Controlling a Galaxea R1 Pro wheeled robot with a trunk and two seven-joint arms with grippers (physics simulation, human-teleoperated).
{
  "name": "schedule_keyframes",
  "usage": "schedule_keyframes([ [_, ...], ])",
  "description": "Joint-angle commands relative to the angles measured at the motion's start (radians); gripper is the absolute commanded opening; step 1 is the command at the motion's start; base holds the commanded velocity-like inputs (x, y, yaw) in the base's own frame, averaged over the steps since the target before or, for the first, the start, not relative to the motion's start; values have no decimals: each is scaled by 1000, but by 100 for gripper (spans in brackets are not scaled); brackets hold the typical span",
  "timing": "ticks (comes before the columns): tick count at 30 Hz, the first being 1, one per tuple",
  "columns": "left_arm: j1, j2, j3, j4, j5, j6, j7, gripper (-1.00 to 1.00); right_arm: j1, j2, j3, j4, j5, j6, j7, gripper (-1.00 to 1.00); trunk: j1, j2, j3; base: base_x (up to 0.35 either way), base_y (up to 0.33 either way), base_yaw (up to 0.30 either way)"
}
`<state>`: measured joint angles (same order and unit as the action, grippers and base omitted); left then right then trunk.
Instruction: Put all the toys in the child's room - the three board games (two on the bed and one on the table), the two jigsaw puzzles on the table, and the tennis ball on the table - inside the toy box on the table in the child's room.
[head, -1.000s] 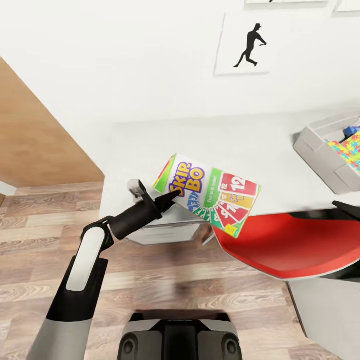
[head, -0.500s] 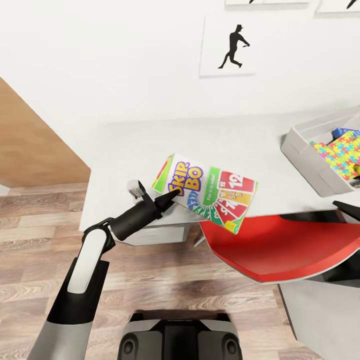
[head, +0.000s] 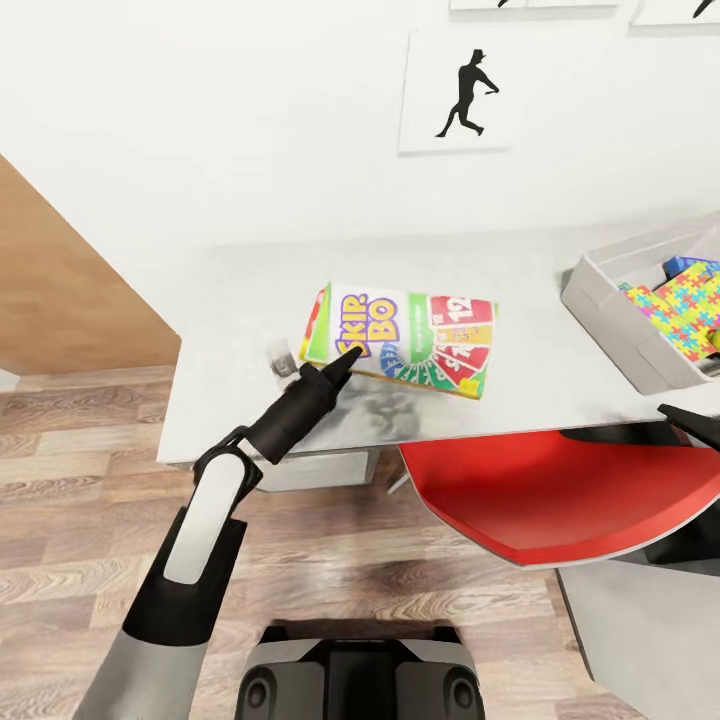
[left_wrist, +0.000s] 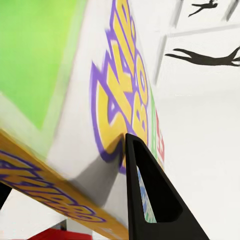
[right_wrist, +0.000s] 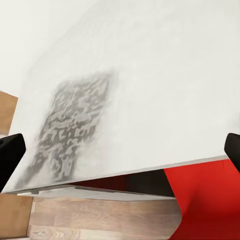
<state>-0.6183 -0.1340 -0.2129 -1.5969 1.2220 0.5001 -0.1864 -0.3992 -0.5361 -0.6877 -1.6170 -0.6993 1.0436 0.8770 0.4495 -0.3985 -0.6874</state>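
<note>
Gripping one colourful Skip-Bo card game box (head: 400, 335) by its near edge above white-topped table (head: 240, 300), left black gripper (head: 338, 369) clamped on it. Sitting at right table end, one light-grey toy box (head: 610, 310) with one bright jigsaw puzzle panel (head: 680, 305) inside. Right gripper fingertips (right_wrist: 10, 155) spread wide apart.

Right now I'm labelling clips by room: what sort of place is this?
Probably a child's bedroom or playroom: a Skip-Bo game box held over a white table, a grey toy box holding a colourful jigsaw puzzle, and a silhouette figure print on the wall.

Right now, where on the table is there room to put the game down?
The white table is bare between the Skip-Bo box in the left gripper and the toy box. The toy box already holds a jigsaw puzzle.
</note>
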Motion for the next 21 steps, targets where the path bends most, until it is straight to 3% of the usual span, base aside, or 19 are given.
schedule_keyframes([
  [1, -8, -4, -27, 4, 6, -47, 35, -100, -1, 3, 0, 0, 5, 4, 8, 100, 1, -2, -1, 0, 0, 0],
  [2, -16, -7, -55, 9, 6, -105, 69, -100, -1, 7, 1, 0, 5, 4, 9, 100, 1, -2, -1, 0, 0, 0],
  [3, -33, -10, -109, 21, 6, -223, 132, -100, -1, 12, 2, 0, 4, 4, 10, 100, 1, -2, -1, 0, 0, 0],
  [6, -65, -13, -199, 49, 10, -382, 226, -100, 0, 18, 4, 0, 4, 4, 12, 100, 1, -2, -1, 0, 0, 0],
  [8, -88, -12, -234, 61, 15, -434, 268, -100, 0, 20, 4, 0, 4, 4, 16, 100, 1, -2, -1, 0, 0, 0],
  [10, -107, -11, -247, 66, 19, -439, 289, -100, 0, 21, 6, 0, 4, 4, 25, 100, 1, -2, -1, 0, 0, 0],
  [13, -146, -6, -255, 65, 37, -369, 320, -100, 0, 21, 8, 0, 4, 4, 51, 100, 1, -2, -1, 0, 0, 0],
  [16, -187, 8, -239, 51, 77, -210, 336, -100, 0, 21, 10, 0, 4, 4, 70, 100, 1, -2, -1, 0, 0, 0],
  [21, -229, 69, -139, 12, 146, 118, 318, -100, 0, 16, 12, 1, 4, 4, 84, 100, 1, -2, -1, 0, 0, 0],
])
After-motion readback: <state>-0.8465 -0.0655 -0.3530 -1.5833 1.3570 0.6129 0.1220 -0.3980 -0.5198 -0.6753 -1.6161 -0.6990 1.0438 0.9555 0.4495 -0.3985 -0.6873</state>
